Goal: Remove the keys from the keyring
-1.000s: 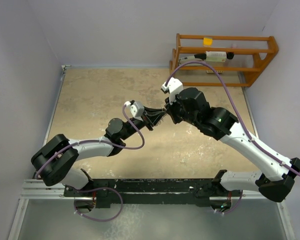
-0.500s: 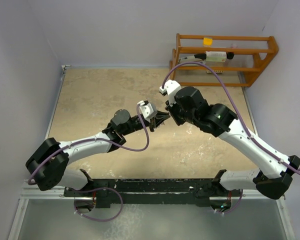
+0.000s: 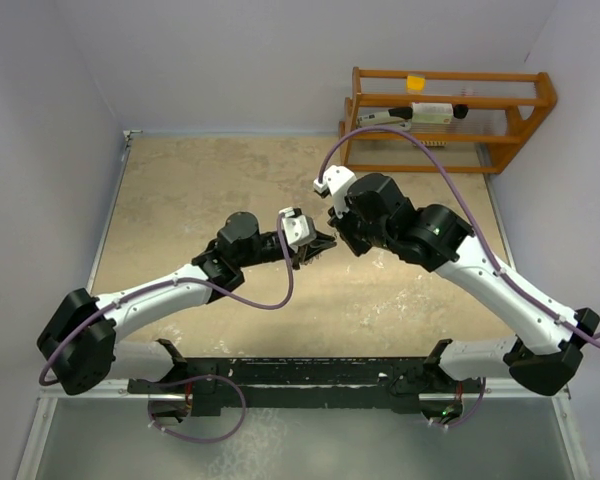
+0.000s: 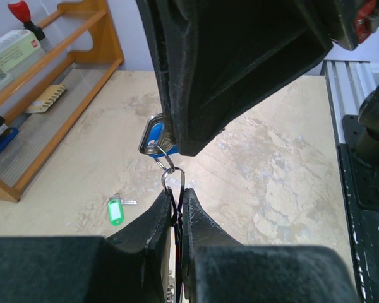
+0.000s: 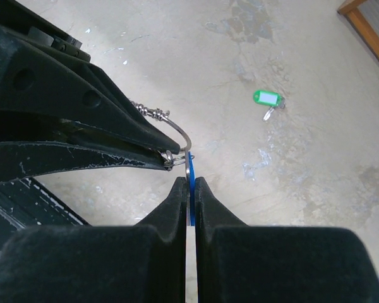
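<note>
My left gripper (image 3: pixel 315 243) and right gripper (image 3: pixel 336 230) meet tip to tip above the middle of the table. In the left wrist view my left gripper (image 4: pixel 177 192) is shut on the thin silver keyring (image 4: pixel 174 180), which sticks up from between its fingertips. The blue-headed key (image 4: pixel 155 135) hangs on it, pinched by the right gripper's fingers (image 4: pixel 240 69). In the right wrist view my right gripper (image 5: pixel 189 180) is shut edge-on on the blue key (image 5: pixel 191 169); the keyring wire (image 5: pixel 177 129) curves over to the left fingers (image 5: pixel 82 107). A green-headed key (image 5: pixel 266 98) lies loose on the table, also in the left wrist view (image 4: pixel 115 210).
A wooden rack (image 3: pixel 450 120) with small items stands at the back right; it also shows in the left wrist view (image 4: pixel 57 88). The metal base rail (image 3: pixel 300 375) runs along the near edge. Grey walls close the left and back.
The left arm has moved slightly toward the near edge, its wrist rolling over. The right gripper has hardly shifted. Both stay joined at the keyring and blue key.
</note>
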Robot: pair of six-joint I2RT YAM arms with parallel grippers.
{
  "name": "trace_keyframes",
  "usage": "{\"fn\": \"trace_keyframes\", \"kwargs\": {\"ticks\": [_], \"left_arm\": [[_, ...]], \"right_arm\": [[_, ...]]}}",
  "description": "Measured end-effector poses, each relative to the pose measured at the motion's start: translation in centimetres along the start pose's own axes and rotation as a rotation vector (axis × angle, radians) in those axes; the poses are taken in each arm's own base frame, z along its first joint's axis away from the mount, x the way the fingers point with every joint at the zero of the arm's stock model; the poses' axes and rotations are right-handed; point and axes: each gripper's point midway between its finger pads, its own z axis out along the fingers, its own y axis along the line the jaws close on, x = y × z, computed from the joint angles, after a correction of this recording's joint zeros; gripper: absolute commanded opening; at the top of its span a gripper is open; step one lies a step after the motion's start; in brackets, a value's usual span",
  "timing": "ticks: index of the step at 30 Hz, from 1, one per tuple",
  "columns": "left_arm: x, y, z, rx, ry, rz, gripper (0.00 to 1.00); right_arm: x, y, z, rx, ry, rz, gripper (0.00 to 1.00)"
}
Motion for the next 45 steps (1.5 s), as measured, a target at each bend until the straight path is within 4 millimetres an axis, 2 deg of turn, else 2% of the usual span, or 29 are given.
{"fn": "trace_keyframes", "kwargs": {"ticks": [18, 45], "left_arm": [[-0.2, -1.8, -1.3, 0.085, 0.026, -0.012, 0.00], [0.6, -2.9, -3.9, 0.083, 0.087, -0.051, 0.00]], "right_arm": [[0.0, 1.9, 0.7, -0.097, 0.029, -0.023, 0.00], [0.4, 5.1, 2.5, -0.269, 0.056, -0.035, 0.00]]}}
